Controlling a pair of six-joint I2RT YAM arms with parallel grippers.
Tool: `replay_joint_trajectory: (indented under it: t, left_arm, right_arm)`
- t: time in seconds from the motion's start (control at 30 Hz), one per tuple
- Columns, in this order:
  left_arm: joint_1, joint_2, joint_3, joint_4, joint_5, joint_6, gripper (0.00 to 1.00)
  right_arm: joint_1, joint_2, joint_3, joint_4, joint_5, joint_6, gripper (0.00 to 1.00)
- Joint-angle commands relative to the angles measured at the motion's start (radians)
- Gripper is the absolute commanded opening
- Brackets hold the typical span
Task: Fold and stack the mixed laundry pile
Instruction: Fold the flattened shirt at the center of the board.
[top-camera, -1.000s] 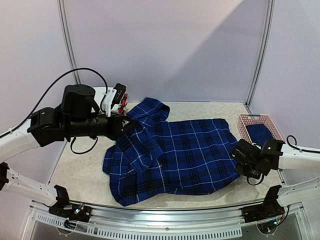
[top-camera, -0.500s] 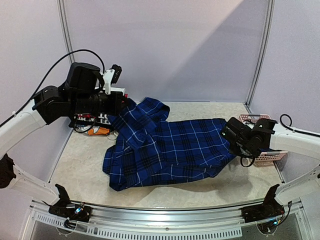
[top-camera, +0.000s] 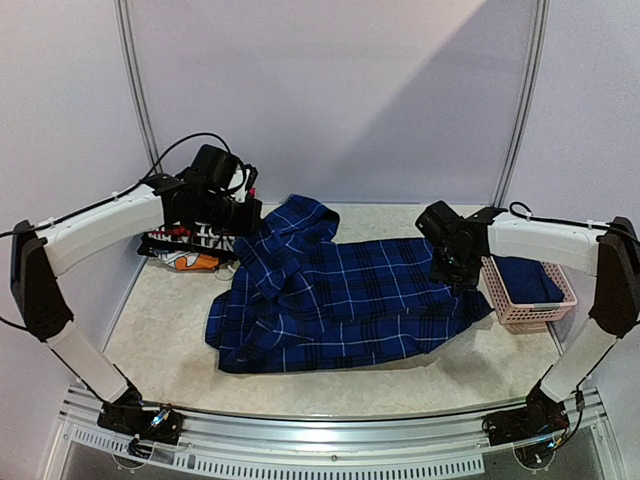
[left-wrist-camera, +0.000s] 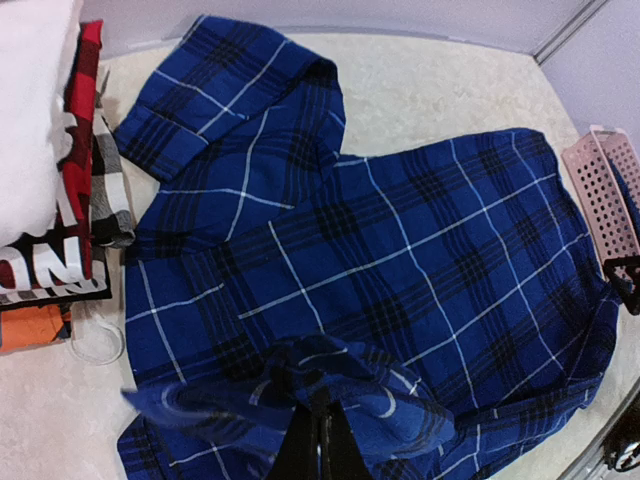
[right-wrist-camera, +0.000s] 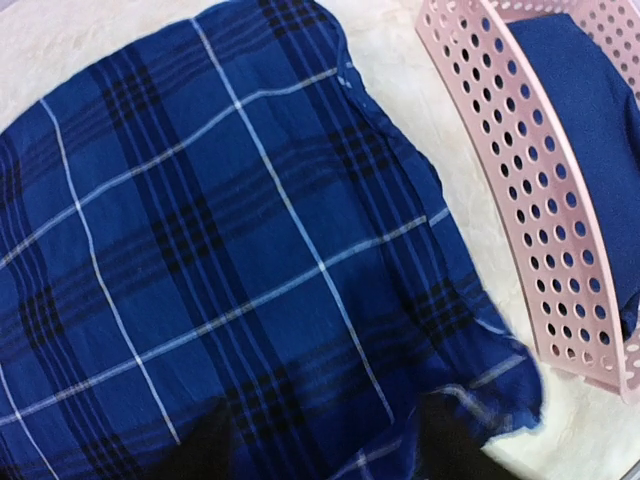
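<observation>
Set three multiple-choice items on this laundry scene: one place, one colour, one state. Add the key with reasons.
1. The pink basket stands: A. right of the plaid shirt; B. left of it; C. on top of it.
2. The garment in the basket is: A. red; B. navy; C. white.
3. The left gripper is: A. open; B. shut on the plaid shirt; C. shut on the basket.
Key: 1 A, it sits past the shirt's right edge; 2 B, dark blue cloth lies inside the lattice walls; 3 B, its wrist view shows it closed on a plaid fold.
</observation>
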Motion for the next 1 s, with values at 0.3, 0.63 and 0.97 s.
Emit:
replay_joint_trajectory:
  t: [0.3, 0.63, 0.97]
  left_arm:
    - [0.092, 0.215, 0.066, 0.023, 0.033, 0.005, 0.00]
    - [0.107, 0.234, 0.052, 0.043, 0.084, -0.006, 0.00]
    - [0.107, 0.174, -0.003, 0.044, 0.080, -0.004, 0.00]
  right_arm:
    - [-0.017, -0.318, -0.157, -0.027, -0.121, -0.099, 0.70]
    - [-0.046, -0.585, -0.546, 0.264, -0.222, -0.083, 0.55]
    - [-0.170, -0.421, -0.608, 0.472, -0.341, -0.107, 0.47]
